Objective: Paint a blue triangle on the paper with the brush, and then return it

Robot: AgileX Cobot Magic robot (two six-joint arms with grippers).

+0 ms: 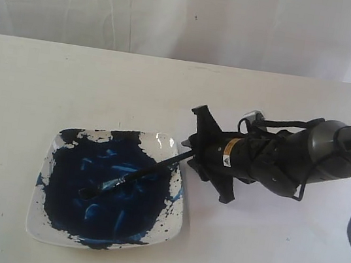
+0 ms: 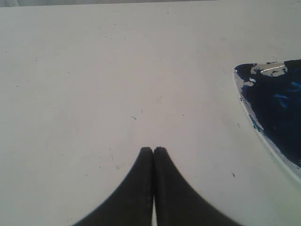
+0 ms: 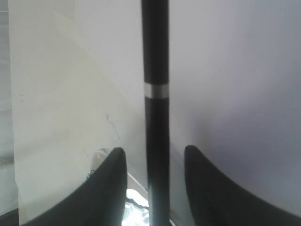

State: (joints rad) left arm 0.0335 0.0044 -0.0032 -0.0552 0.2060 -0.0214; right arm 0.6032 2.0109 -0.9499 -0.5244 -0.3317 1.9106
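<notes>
Brush (image 1: 134, 176) lying slantwise in square white dish (image 1: 33, 211). Bristle tip is down in the dark blue paint (image 1: 107, 214) near the dish's middle, with the silver ferrule just behind it. The black handle runs out over the dish's far right corner.

Dish sits on a pale worktop (image 1: 70, 83). Paint is smeared over most of its floor, and white shows only at the rim and corners.

Right pincer (image 3: 154, 151) sits at the handle's outer end, reaching in low from the right side of the worktop. Its jaws are apart, one on each side of the handle. The right wrist view shows a gap on both sides (so the brush is bracketed, not clamped). That view also shows a thin silver band around the handle, beyond the fingertips.

Left pincer (image 2: 153, 149): fingertips pressed together with nothing between them, over bare worktop. One paint-covered corner of the dish shows off to the side, well apart from the tips. This pincer does not appear in the exterior view.
</notes>
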